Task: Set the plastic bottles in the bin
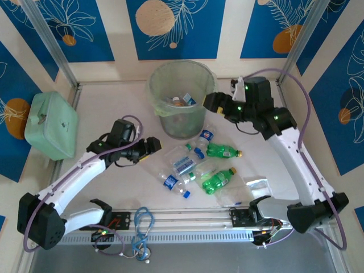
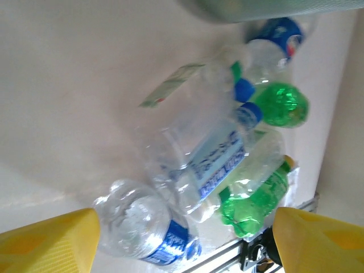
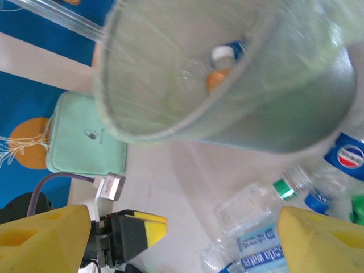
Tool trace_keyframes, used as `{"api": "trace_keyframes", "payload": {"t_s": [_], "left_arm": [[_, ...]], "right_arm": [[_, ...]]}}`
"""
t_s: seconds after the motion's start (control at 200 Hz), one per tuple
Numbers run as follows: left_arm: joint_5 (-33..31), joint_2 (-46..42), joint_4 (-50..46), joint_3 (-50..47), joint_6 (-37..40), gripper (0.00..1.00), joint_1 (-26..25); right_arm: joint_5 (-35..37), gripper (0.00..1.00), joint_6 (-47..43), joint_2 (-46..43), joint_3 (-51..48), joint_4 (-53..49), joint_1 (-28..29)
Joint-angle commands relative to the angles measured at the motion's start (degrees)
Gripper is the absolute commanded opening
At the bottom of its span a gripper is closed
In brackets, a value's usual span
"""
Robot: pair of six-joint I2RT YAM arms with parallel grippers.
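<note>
Yellow-padded and spread wide with nothing between them, the left fingers point(image 1: 151, 145) hang low over the counter point(image 1: 108, 108), aimed at the heap of plastic bottles point(image 1: 196, 166) just beside them. In the left wrist view a clear blue-labelled bottle point(image 2: 213, 162) lies across the gap. I judge the fingers are opened that far so they can straddle its crumpled body. The right fingers point(image 1: 211, 103) are also apart and empty, and hang just beside the right wall of the bin point(image 1: 181, 77), near its rim. That position looks better suited to dropping something in than to picking from the counter. The bin stands upright at the far middle, with its liner folded over the rim and a few bottles lying inside. The remaining bottles lie on their sides between the bin and the arm bases, touching and overlapping, with two green bottles point(image 1: 222, 151) toward the right. Because they are so tangled, closing on one would probably nudge its neighbours. A mint-green case point(image 1: 51, 125) sits well apart at the far left, out of either arm's way.
</note>
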Motion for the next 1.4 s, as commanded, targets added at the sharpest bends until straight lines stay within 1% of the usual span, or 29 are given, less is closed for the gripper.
{"api": "trace_keyframes", "payload": {"t_s": [0.0,0.085,0.19,0.335,0.41,0.46,0.535,0.745,0.89,0.985,1.165,1.395], "left_arm": [[-0.6,1.2,0.2,-2.8,-10.9,0.78,-0.8],[-2.0,2.6,-2.2,-2.2,-13.5,0.78,-1.9],[-4.7,4.6,-8.1,0.9,-12.1,0.78,-2.8],[-6.8,5.1,-9.5,3.9,-8.0,0.76,-2.8],[-7.2,4.9,-8.5,5.4,-5.3,0.75,-2.9],[-7.5,4.9,-8.0,6.5,-3.7,0.75,-2.9],[-7.5,5.4,-7.2,8.2,-0.8,0.75,-2.9],[-6.1,6.4,-5.1,12.2,5.7,0.73,-2.9],[-4.7,6.4,-3.7,13.1,8.1,0.73,-2.9],[-3.7,6.5,-2.8,12.9,8.9,0.73,-2.9],[-3.1,6.3,-1.1,11.8,8.9,0.73,-2.9],[-2.5,7.0,-0.2,11.9,9.7,0.73,-2.9]], "right_arm": [[0.0,0.86,2.9,-2.2,-4.5,0.7,-0.3],[-0.8,0.85,4.5,-3.2,-7.7,2.2,-0.1],[0.3,0.85,5.3,-3.1,-10.2,3.1,0.2],[7.6,0.85,8.3,-0.8,-11.9,-2.4,-1.6],[10.2,0.84,11.6,0.7,-12.7,-7.1,-4.2],[9.7,0.83,14.7,1.3,-14.3,-9.0,-6.7],[8.3,0.80,19.7,1.3,-17.9,-8.9,-9.5],[9.4,0.79,29.1,2.4,-22.3,-5.8,-13.0],[7.5,0.80,34.3,4.5,-24.2,-2.6,-16.1],[5.6,0.81,36.7,6.8,-24.4,-0.9,-16.1],[5.5,0.85,40.6,10.4,-24.4,-0.4,-15.4],[4.6,0.86,42.8,13.9,-25.8,5.0,-14.6]]}}
